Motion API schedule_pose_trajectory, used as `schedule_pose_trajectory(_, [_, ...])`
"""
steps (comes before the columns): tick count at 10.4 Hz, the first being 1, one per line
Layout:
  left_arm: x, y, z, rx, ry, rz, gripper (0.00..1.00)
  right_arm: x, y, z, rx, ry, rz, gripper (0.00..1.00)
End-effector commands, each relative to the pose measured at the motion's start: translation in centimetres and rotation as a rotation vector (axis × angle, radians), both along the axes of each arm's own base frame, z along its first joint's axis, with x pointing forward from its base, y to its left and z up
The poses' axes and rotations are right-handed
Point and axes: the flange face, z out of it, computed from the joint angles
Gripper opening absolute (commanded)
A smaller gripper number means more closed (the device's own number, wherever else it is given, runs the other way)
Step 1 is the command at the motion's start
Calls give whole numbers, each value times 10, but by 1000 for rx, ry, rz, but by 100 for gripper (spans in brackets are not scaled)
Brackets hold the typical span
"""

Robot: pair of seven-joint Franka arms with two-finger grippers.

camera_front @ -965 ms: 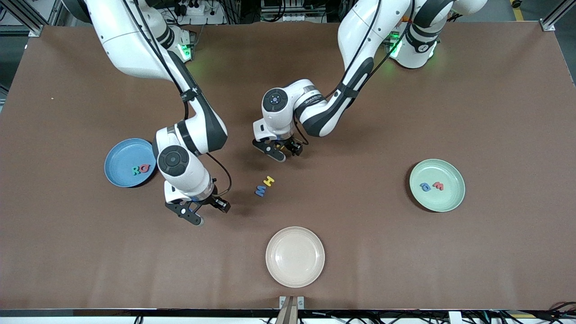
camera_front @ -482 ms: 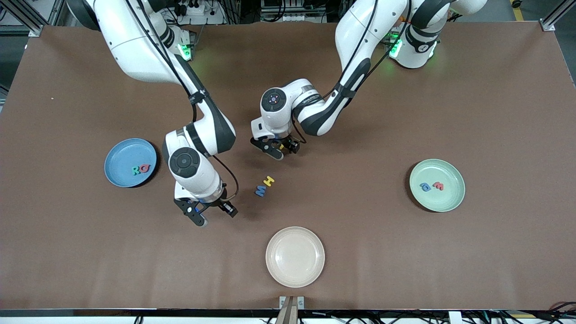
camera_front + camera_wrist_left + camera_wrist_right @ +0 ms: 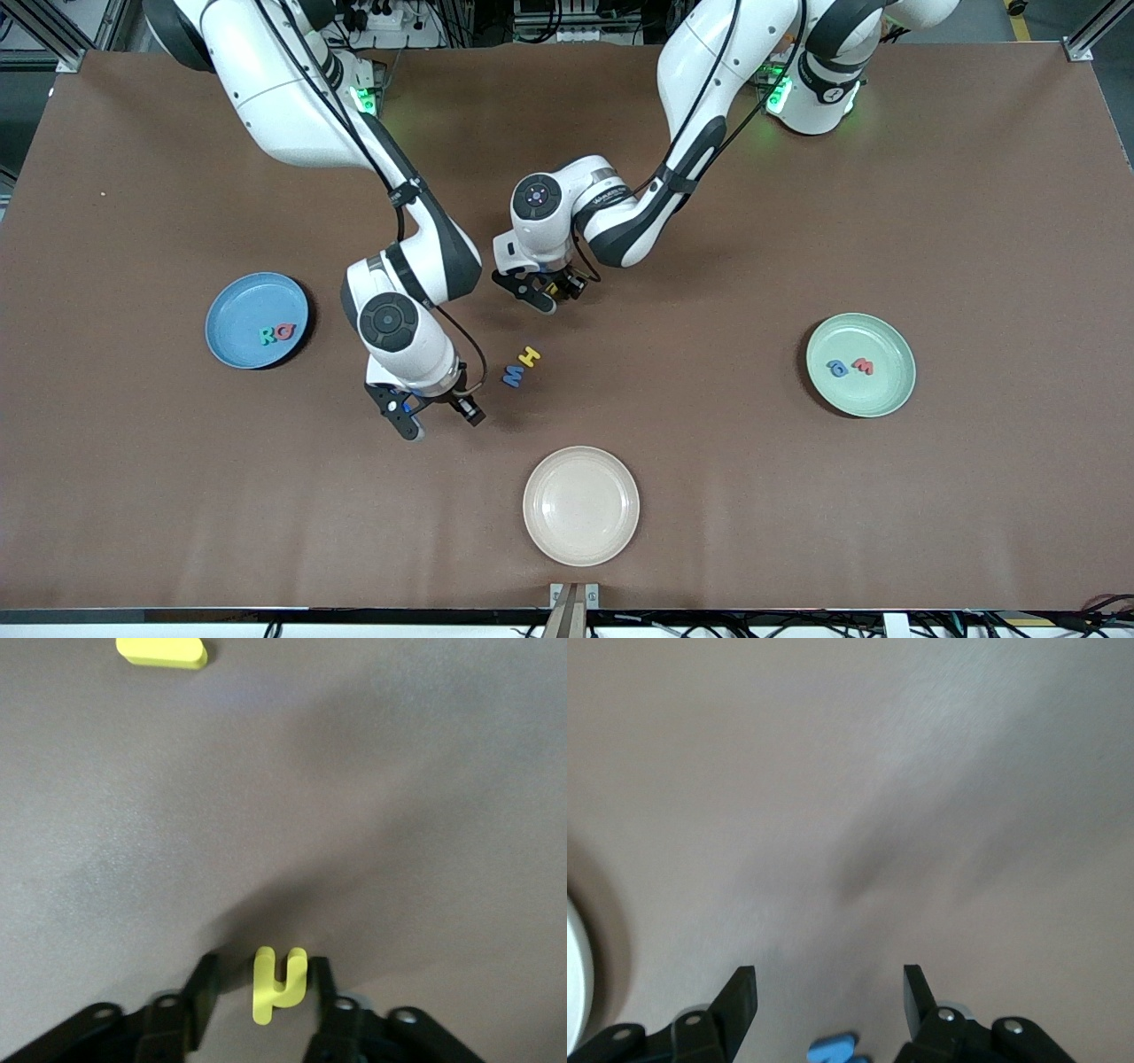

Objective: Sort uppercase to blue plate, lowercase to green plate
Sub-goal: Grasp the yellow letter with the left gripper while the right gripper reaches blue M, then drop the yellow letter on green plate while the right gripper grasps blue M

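Note:
My left gripper (image 3: 545, 297) (image 3: 263, 963) is low over the table, its jaws around a yellow lowercase letter (image 3: 279, 983). One finger touches the letter and a gap shows at the other. The yellow H (image 3: 530, 356) (image 3: 164, 651) and blue M (image 3: 512, 376) lie together nearer the front camera. My right gripper (image 3: 441, 423) (image 3: 829, 974) hangs open beside them, toward the right arm's end. A blue letter (image 3: 833, 1048) shows between its fingers; which one I cannot tell. The blue plate (image 3: 232, 306) holds the green R and red G. The green plate (image 3: 873, 397) holds a blue and a red lowercase letter.
A cream plate (image 3: 580, 540) stands near the table's front edge, nearer the front camera than the M and H; its rim (image 3: 572, 979) shows in the right wrist view.
My right arm has swung from beside the blue plate toward the M and H. The left gripper's jaws have narrowed around the yellow letter, and the left arm has barely moved.

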Motion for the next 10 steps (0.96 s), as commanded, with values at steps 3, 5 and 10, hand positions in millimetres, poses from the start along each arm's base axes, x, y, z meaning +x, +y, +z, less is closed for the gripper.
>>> schedule_pose_trajectory(3, [36, 31, 26, -3, -19, 75, 0, -8, 27, -9, 14, -10, 172, 75])
schedule_pose_trajectory(5, [71, 80, 61, -2, -47, 105, 0, -12, 28, -26, 9, 5, 190, 75])
schedule_pose_trajectory(10, [191, 277, 132, 11, -85, 168, 0, -29, 53, -69, 39, 28, 201, 68])
